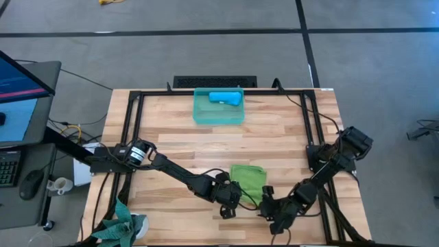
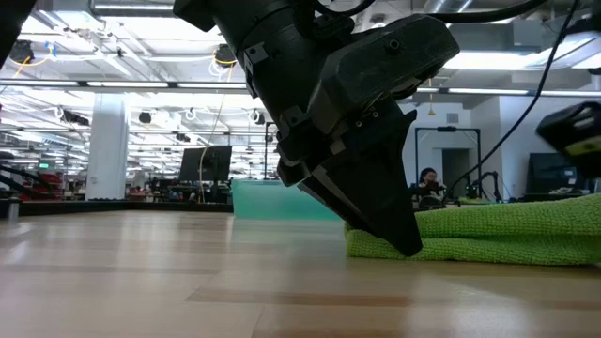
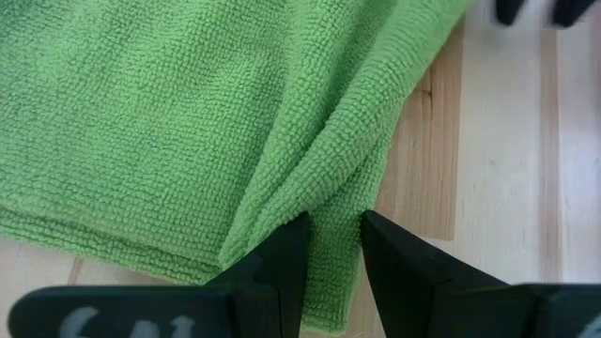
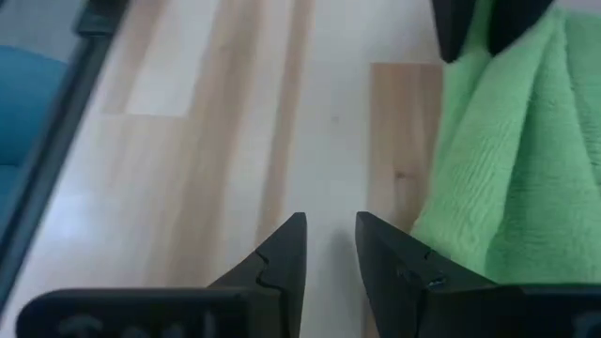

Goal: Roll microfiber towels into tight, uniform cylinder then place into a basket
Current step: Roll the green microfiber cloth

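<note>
The lime green towel [image 1: 248, 180] lies folded and flat on the wooden table [image 1: 178, 144] near its front edge; the left gripper [image 3: 329, 246] is down at the towel's near edge, its fingers [image 3: 282, 268] a little apart with a raised fold of the cloth lying in the gap between them; the right gripper [image 4: 329, 239] sits low over bare wood just right of the towel, fingers slightly apart and holding nothing; the sky-blue towel [image 1: 226, 97], already rolled, lies inside the teal basket [image 1: 203, 114] at the table's far middle, well apart from both arms.
</note>
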Controlling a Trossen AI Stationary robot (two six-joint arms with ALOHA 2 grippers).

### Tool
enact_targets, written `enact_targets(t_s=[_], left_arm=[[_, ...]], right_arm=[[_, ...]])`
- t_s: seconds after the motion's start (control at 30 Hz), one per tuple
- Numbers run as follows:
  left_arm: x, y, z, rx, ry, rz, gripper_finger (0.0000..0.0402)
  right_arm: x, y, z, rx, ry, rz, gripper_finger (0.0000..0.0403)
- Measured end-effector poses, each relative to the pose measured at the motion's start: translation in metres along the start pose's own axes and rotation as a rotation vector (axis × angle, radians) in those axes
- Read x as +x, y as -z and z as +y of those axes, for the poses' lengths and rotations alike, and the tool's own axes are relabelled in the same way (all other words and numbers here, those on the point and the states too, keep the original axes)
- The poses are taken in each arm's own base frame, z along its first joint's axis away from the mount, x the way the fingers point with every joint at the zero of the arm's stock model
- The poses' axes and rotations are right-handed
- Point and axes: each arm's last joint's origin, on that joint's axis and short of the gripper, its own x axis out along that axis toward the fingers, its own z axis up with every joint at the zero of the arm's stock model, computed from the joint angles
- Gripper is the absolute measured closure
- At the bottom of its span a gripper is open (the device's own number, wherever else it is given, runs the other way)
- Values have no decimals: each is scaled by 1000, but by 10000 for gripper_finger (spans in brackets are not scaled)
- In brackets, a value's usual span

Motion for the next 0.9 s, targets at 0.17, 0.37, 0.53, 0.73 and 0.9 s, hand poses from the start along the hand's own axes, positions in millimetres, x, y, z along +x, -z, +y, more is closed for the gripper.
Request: enact_targets(t_s=[0.17, 0.37, 0.53, 0.73, 0.9], left_arm=[[0, 0, 0, 0, 1, 0, 304], [0, 0, 0, 0, 0, 0, 304], [0, 0, 0, -1, 0, 1, 304], [0, 0, 0, -1, 0, 1, 304], [0, 0, 0, -1, 1, 0, 304]], right_arm=[[6, -3, -10, 27, 31, 9, 284], [6, -4, -12, 35, 40, 7, 284], [7, -7, -16, 45, 66, -6, 284], [7, -7, -19, 56, 123, -25, 285], [-1, -8, -23, 112, 172, -22, 285]])
